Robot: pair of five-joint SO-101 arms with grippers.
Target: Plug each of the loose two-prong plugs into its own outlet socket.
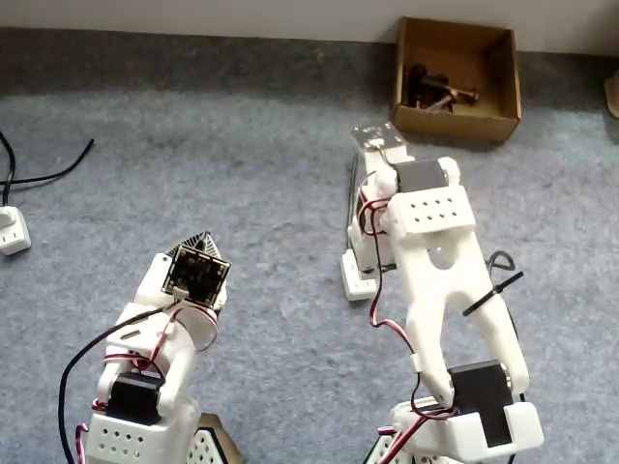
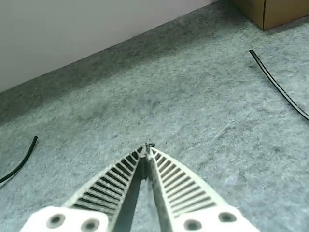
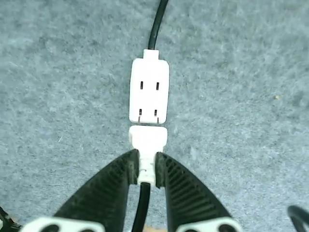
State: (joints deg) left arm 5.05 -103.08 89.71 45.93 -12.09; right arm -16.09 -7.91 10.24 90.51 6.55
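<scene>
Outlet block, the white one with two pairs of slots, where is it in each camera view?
High view: the outlet block is probably the white piece poking out beside the right arm.
Left wrist view: looks elsewhere, at a cardboard box corner and a black cord.
Right wrist view: the outlet block lies just beyond the plug in the right gripper.
Shared landmark: the grey carpet.

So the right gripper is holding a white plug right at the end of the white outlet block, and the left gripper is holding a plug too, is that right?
Not quite. The left gripper holds nothing: the left wrist view shows it closed over bare carpet. The rest stands: the right gripper is holding a white plug right at the end of the white outlet block.
</scene>
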